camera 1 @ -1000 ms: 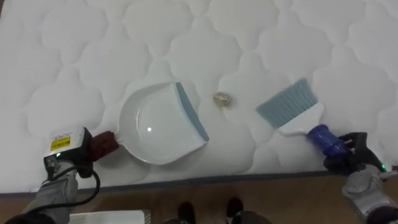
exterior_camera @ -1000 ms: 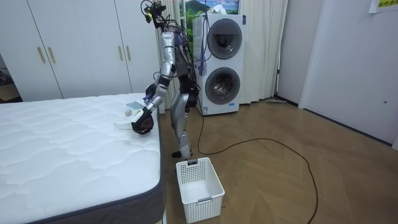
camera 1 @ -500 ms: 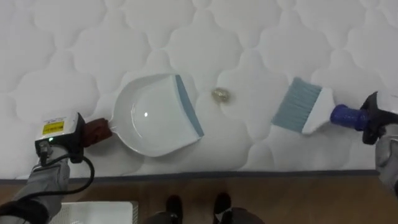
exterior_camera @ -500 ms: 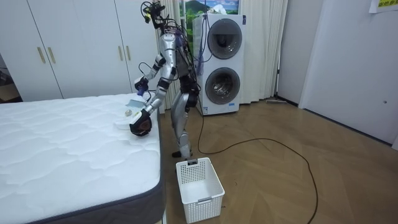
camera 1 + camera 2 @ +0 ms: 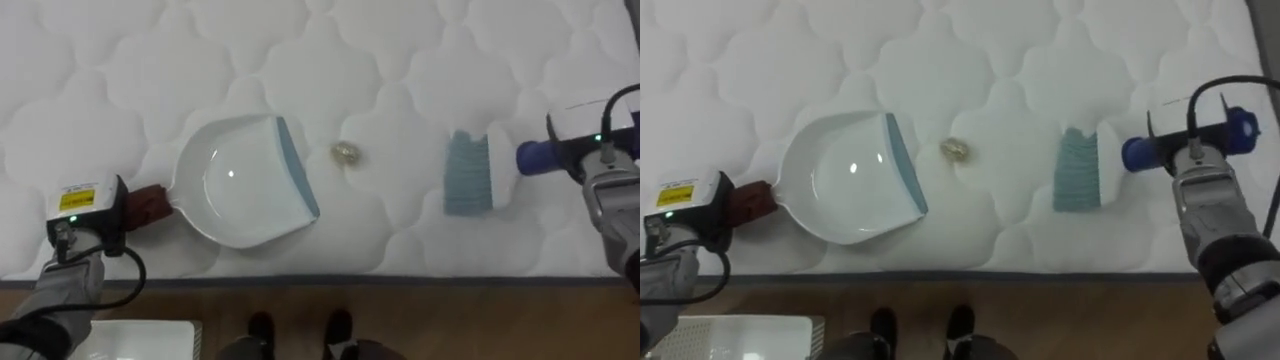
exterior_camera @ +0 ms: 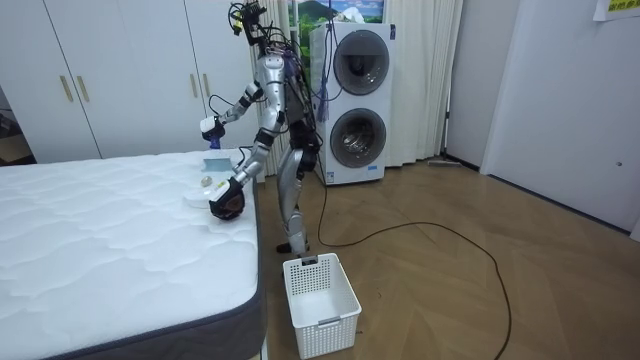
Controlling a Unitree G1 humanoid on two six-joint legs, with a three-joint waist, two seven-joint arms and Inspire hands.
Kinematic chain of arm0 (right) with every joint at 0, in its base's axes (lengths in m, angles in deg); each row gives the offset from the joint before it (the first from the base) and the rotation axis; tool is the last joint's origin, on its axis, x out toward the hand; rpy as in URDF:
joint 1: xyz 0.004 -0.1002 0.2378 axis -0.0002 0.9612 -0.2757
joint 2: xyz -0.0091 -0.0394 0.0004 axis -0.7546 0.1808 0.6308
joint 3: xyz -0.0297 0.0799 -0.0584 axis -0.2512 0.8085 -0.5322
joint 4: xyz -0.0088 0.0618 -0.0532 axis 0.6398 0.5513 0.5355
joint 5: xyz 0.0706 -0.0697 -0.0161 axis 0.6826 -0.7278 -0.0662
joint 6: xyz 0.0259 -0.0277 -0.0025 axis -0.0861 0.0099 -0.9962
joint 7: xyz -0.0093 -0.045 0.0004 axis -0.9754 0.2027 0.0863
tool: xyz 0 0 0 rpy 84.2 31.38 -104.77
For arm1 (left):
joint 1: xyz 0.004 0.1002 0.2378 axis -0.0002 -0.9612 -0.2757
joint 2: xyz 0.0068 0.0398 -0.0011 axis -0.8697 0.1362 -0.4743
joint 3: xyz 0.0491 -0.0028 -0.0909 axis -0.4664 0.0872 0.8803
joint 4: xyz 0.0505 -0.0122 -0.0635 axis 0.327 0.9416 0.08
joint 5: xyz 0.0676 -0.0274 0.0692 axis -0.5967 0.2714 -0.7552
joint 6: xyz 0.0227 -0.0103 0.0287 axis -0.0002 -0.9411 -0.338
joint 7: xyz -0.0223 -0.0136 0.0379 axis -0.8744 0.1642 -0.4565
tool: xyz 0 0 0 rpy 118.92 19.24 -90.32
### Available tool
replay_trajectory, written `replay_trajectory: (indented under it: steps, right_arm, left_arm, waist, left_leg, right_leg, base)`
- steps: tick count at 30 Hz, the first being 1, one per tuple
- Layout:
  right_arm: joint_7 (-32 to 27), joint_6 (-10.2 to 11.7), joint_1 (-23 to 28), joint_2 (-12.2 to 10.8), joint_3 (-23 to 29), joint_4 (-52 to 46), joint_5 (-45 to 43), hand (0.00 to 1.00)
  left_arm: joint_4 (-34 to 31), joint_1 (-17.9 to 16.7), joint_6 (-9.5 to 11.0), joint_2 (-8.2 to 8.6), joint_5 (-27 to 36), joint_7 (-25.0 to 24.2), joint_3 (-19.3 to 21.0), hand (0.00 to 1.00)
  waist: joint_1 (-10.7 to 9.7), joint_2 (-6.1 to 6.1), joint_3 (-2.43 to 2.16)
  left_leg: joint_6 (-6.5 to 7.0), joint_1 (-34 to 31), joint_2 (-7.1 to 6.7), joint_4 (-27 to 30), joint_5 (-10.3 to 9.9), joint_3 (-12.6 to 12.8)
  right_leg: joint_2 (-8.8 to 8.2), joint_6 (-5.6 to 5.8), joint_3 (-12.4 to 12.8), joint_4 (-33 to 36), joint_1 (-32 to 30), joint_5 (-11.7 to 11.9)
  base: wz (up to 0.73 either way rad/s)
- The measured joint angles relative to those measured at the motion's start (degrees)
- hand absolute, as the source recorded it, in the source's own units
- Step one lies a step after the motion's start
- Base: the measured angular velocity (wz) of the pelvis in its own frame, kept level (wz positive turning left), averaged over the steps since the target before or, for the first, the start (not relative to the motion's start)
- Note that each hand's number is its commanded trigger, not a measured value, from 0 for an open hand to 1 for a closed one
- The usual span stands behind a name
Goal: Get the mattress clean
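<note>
Quilted mattress (image 5: 300, 50) | left hand (image 5: 85, 215) clamped on dustpan (image 5: 245, 180) handle | right hand (image 5: 1192, 165) gripping brush (image 5: 468, 172) handle | crumb (image 5: 346, 152) between them

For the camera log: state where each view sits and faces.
Left eye view: on the head, looking down at the mattress; left hand holds the dustpan, right hand holds the brush.
Right eye view: beside it, same scene, same hands.
Room view: across the room, facing the mattress and the whole standing robot.
All three share the dustpan.
</note>
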Motion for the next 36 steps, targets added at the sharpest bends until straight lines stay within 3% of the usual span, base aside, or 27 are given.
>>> replay_trajectory:
  steps: [11, 16, 19, 26, 29, 34, 36]
  right_arm:
    - [0.5, 0.6, -1.6, -0.4, -0.4, -10.2, -3.1, 1.0]
    - [1.7, 3.4, -2.2, -4.6, -2.4, -13.5, -3.2, 1.0]
    - [2.5, 3.8, -2.5, -6.4, -2.4, -13.5, -3.0, 1.0]
    - [3.3, 5.0, -3.0, -6.7, -2.2, -13.5, -2.6, 1.0]
    - [4.1, 5.1, -3.0, -7.1, -1.9, -14.1, -2.6, 1.0]
    - [5.7, 5.8, -3.0, -7.7, -1.9, -14.6, -2.5, 1.0]
    - [6.3, 6.3, -3.0, -7.7, -1.9, -15.7, -2.5, 1.0]
  left_arm:
    - [-1.2, -0.1, 1.4, -1.84, -2.0, 1.2, 0.0, 1.0]
    - [-2.0, -0.7, 1.8, -1.78, -2.2, 1.4, -0.3, 1.0]
    - [-2.5, -0.7, 1.9, -1.64, -2.3, 1.1, -0.3, 1.0]
    - [-2.5, -0.6, 2.0, -1.48, -2.4, 1.1, -0.3, 1.0]
    - [-2.5, -0.7, 1.5, -0.71, -3.7, 1.1, 0.2, 1.0]
    - [-2.4, -0.8, 1.2, 1.47, -4.4, 0.4, 0.1, 1.0]
    - [-2.4, -0.9, 1.1, 1.7, -4.4, 0.0, 0.1, 1.0]
  waist:
    - [0.5, -0.84, 0.09]
    - [1.4, -1.02, 0.15]
    - [1.4, -1.01, 0.15]
    - [1.5, -0.84, 0.18]
    - [1.6, 0.04, 0.18]
    - [2.9, 2.5, 0.1]
    - [3.0, 2.75, 0.09]
  left_leg:
    - [-0.24, -0.1, 0.12, -0.4, 0.1, -0.2]
    - [-0.26, -0.2, -0.15, -0.8, 0.1, -0.9]
    - [-0.32, -0.3, -0.43, -1.1, 0.1, -1.6]
    - [-0.32, -0.1, -0.48, -1.2, 0.1, -2.1]
    - [-0.35, -0.1, -0.47, -1.1, 0.2, -2.1]
    - [-0.39, 0.2, -0.5, -1.3, 0.2, -1.9]
    - [-0.46, 0.2, -0.48, -1.4, 0.2, -1.8]
  right_leg:
    - [0.18, -0.11, -0.7, -0.9, 0.0, 0.2]
    - [0.05, -0.11, -1.3, -1.2, 0.1, 0.2]
    - [-0.17, -0.1, -2.0, -1.6, 0.4, 0.2]
    - [-0.21, -0.09, -2.7, -2.0, 0.9, 0.2]
    - [-0.21, -0.09, -3.0, -2.0, 1.0, 0.2]
    - [-0.34, -0.09, -2.9, -1.5, 0.9, 0.2]
    - [-0.34, -0.09, -2.8, -1.5, 0.7, 0.1]
  base:
    - [-0.01]
    - [0.07]
    - [0.12]
    - [0.03]
    - [0.0]
    - [-0.01]
    - [0.0]
